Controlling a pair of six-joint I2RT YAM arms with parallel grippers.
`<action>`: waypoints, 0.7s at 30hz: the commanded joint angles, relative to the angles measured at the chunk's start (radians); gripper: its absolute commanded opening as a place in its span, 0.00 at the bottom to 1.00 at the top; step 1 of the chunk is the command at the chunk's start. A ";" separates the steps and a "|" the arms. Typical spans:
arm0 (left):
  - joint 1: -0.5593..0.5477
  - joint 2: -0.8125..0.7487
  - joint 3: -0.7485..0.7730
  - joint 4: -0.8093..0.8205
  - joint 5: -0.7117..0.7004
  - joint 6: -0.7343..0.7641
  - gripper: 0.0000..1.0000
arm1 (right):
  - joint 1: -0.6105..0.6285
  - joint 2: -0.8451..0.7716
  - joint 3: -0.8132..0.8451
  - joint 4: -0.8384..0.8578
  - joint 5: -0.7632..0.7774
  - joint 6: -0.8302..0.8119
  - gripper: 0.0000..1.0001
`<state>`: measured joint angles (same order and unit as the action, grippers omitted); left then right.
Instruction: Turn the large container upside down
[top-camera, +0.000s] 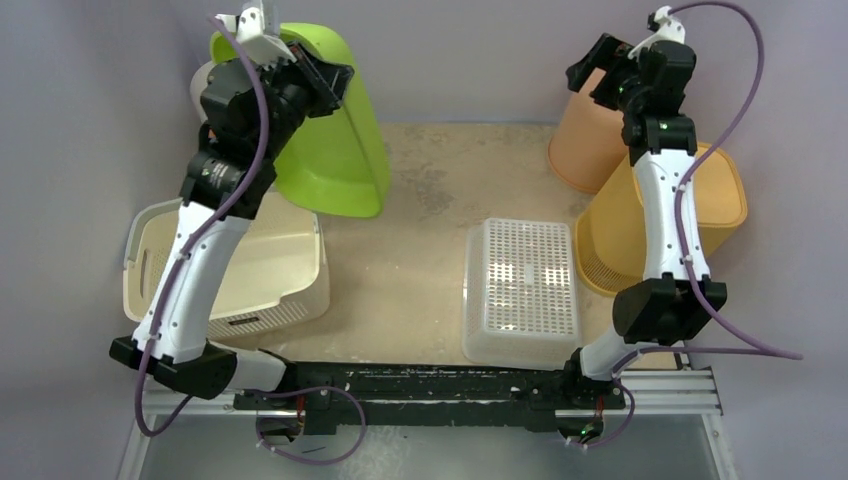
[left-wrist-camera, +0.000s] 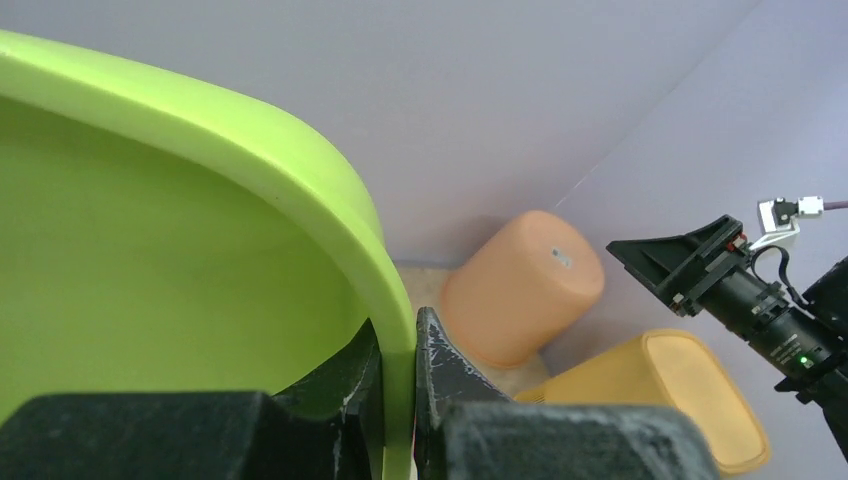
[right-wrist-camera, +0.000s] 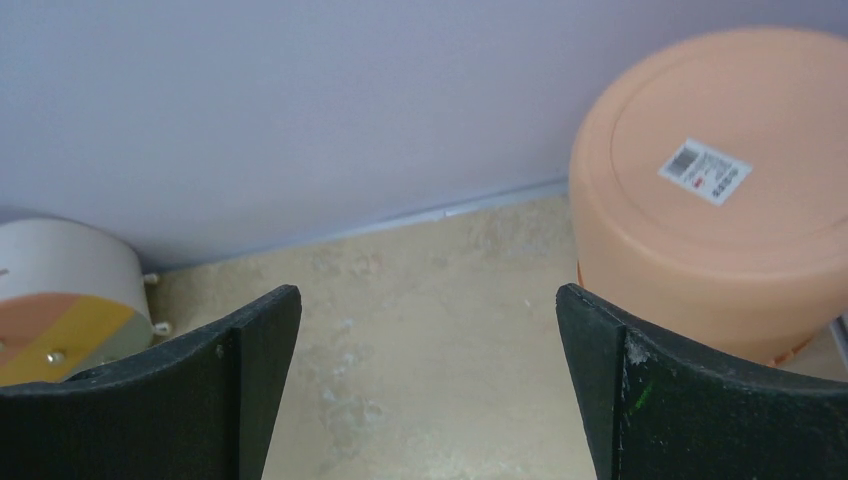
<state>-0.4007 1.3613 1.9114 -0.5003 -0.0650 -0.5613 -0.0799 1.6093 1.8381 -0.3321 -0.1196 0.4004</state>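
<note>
The large lime-green container (top-camera: 345, 150) is tilted on its side at the back left, held well above the tabletop. My left gripper (top-camera: 325, 75) is shut on its rim. In the left wrist view the two fingers (left-wrist-camera: 400, 335) pinch the green rim, one inside the container (left-wrist-camera: 150, 260) and one outside. My right gripper (top-camera: 592, 75) is open and empty, held high at the back right beside the orange bucket. In the right wrist view its fingers (right-wrist-camera: 425, 292) stand wide apart over bare tabletop.
An upside-down orange bucket (top-camera: 580, 140) stands at the back right, also in the right wrist view (right-wrist-camera: 710, 200). A yellow basket (top-camera: 705, 210) lies before it. An upturned clear perforated basket (top-camera: 522, 285) sits front centre. A cream basket (top-camera: 285, 270) sits front left. A white pot (right-wrist-camera: 60, 290) stands by the back wall.
</note>
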 joint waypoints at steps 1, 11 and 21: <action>0.002 0.021 -0.114 0.428 0.192 -0.148 0.00 | -0.010 0.032 0.120 0.031 -0.003 0.040 1.00; -0.018 0.215 -0.032 0.647 0.247 -0.285 0.00 | -0.028 -0.004 0.068 0.040 0.010 0.040 1.00; -0.050 0.355 -0.191 1.050 0.279 -0.506 0.00 | -0.058 -0.031 0.020 0.038 0.015 0.020 1.00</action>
<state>-0.4358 1.6943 1.7443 0.2035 0.1860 -0.9485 -0.1265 1.6402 1.8561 -0.3328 -0.1188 0.4347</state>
